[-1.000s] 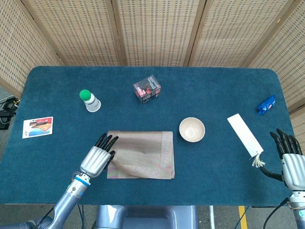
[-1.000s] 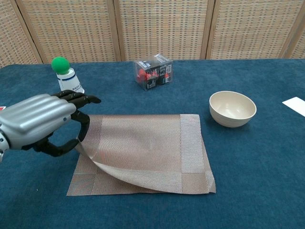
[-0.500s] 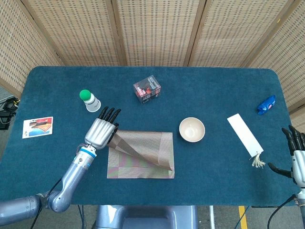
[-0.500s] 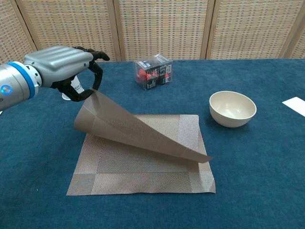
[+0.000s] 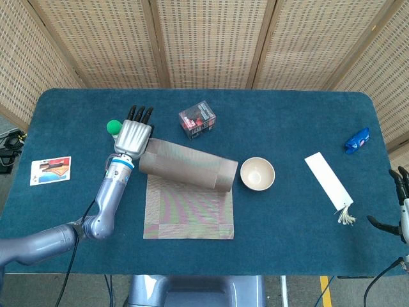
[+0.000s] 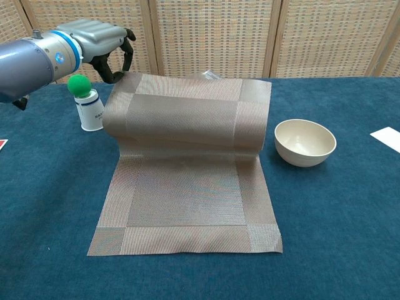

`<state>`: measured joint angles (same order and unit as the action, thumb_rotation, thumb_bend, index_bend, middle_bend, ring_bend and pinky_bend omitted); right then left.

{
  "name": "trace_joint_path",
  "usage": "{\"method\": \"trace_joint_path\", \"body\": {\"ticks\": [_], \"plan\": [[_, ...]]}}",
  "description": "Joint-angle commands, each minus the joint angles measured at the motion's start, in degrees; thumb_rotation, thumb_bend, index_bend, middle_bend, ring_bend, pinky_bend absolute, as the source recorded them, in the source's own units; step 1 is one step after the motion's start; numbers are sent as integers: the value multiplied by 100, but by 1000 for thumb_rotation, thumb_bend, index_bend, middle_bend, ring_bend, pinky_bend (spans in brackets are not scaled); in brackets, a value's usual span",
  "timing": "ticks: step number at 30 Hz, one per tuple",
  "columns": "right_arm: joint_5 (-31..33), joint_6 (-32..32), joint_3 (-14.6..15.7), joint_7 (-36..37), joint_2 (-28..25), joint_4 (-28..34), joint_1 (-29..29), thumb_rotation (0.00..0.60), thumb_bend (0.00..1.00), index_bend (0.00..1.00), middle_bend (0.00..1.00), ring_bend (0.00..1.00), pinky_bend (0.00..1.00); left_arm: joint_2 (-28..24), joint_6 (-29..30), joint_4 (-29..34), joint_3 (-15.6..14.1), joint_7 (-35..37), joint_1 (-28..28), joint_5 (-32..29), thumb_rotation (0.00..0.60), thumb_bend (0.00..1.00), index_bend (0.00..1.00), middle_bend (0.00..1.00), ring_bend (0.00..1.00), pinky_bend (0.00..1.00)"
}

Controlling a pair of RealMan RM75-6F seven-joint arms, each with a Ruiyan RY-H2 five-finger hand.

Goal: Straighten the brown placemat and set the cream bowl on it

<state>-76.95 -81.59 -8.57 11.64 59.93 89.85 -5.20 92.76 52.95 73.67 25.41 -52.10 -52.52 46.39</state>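
The left hand (image 6: 100, 39) has its fingers clamped on the far left corner of the mat (image 6: 184, 187), lifted and curled. The raised edge is close to the bowl (image 6: 305, 142) at right and may push it. The right hand (image 5: 402, 208) has fingers apart.

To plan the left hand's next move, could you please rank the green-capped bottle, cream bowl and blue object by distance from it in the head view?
1. Green-capped bottle, right beside the left hand.
2. Cream bowl, mid-table, by the placemat.
3. Blue object, far right edge.
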Motion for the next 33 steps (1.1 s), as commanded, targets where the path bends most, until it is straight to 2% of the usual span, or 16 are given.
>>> {"method": "trace_joint_path", "body": {"ticks": [1,2,3,6,7,11,17,22,33], "plan": [[43,38,-19,15,4,-26,-8,600,92,57,0,0,0,204,-94,-689,92,-65,-373,-428,600,530,574,0,0,0],[53,46,-24,16,4,-33,-10,600,92,57,0,0,0,237,-111,-849,93,-57,-432,-490,600,529,558,0,0,0],[60,52,-28,16,5,-40,-11,600,92,57,0,0,0,269,-129,-1006,87,-45,-486,-537,600,518,501,0,0,0],[65,69,-35,16,11,-53,-17,600,91,57,0,0,0,375,-172,-1428,76,49,-611,-650,600,444,205,0,0,0],[71,83,-34,12,14,-58,-20,600,92,57,0,0,0,410,-201,-1562,70,84,-638,-704,600,412,138,0,0,0],[72,126,-29,19,16,-50,-30,600,92,57,0,0,0,546,-218,-1982,-23,162,-706,-796,600,342,34,0,0,0],[23,107,-15,8,14,-22,-20,600,92,57,0,0,0,585,-188,-2169,-216,497,-580,-659,600,270,0,0,0,0],[-22,110,5,-16,18,-1,-24,600,91,57,0,0,0,397,-76,-1802,-366,929,-319,-390,600,266,0,0,0,0],[-124,84,46,-68,46,21,-23,600,91,57,0,0,0,-751,1365,232,-1186,2344,1120,1134,600,258,0,0,0,0]]}}
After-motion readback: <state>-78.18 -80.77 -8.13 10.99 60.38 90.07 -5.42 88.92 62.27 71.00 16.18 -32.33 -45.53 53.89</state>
